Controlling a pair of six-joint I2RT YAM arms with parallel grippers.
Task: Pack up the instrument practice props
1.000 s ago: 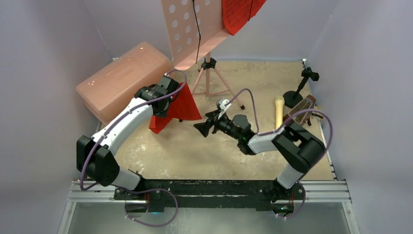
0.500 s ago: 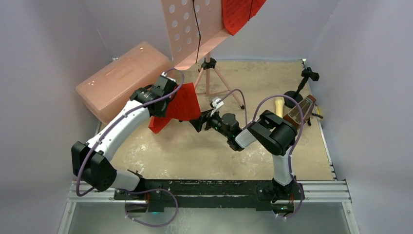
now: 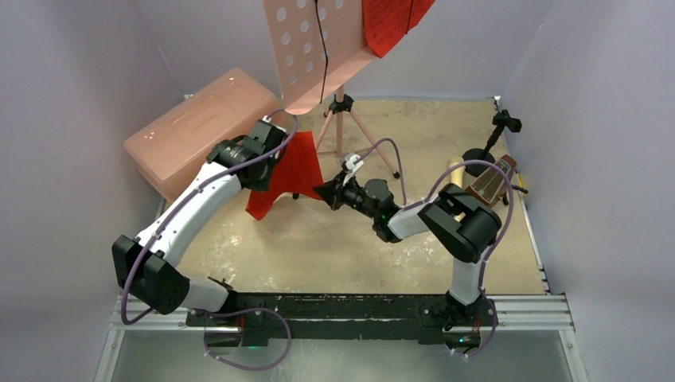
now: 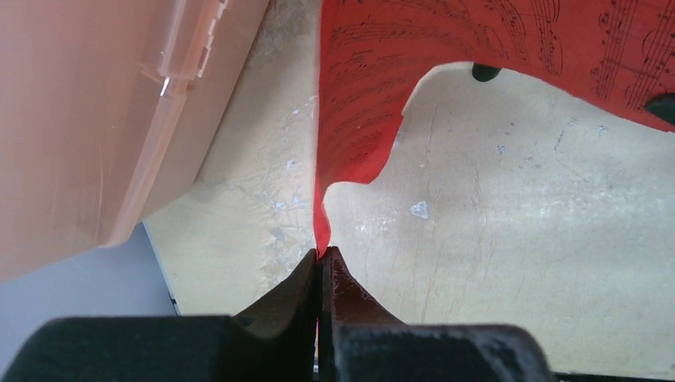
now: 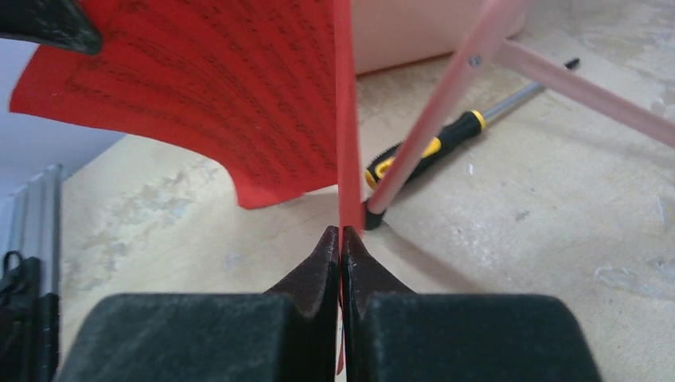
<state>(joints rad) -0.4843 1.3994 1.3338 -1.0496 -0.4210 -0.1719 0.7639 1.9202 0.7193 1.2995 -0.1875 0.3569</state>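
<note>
A red sheet-music page point(image 3: 296, 169) hangs over the table between both arms. My left gripper point(image 3: 268, 177) is shut on its left edge, and in the left wrist view the page point(image 4: 374, 72) rises from the pinched tips point(image 4: 322, 255). My right gripper point(image 3: 321, 191) is shut on the page's right edge point(image 5: 344, 159), tips together point(image 5: 341, 235). Another red page point(image 3: 390, 24) rests on the perforated desk of the pink music stand point(image 3: 318, 48). The brown metronome point(image 3: 489, 181) stands at the right. The cream microphone point(image 3: 455, 166) is mostly hidden behind my right arm.
The translucent pink lidded box point(image 3: 199, 127) sits shut at the back left, close to my left wrist. A yellow-and-black screwdriver point(image 5: 430, 147) lies by a tripod leg point(image 5: 446, 103). A black mic stand point(image 3: 492, 139) is at the back right.
My right gripper swung left to the red page and shut on its right edge. The left arm shifted slightly left, still holding the page, which now spreads between the two grippers.
</note>
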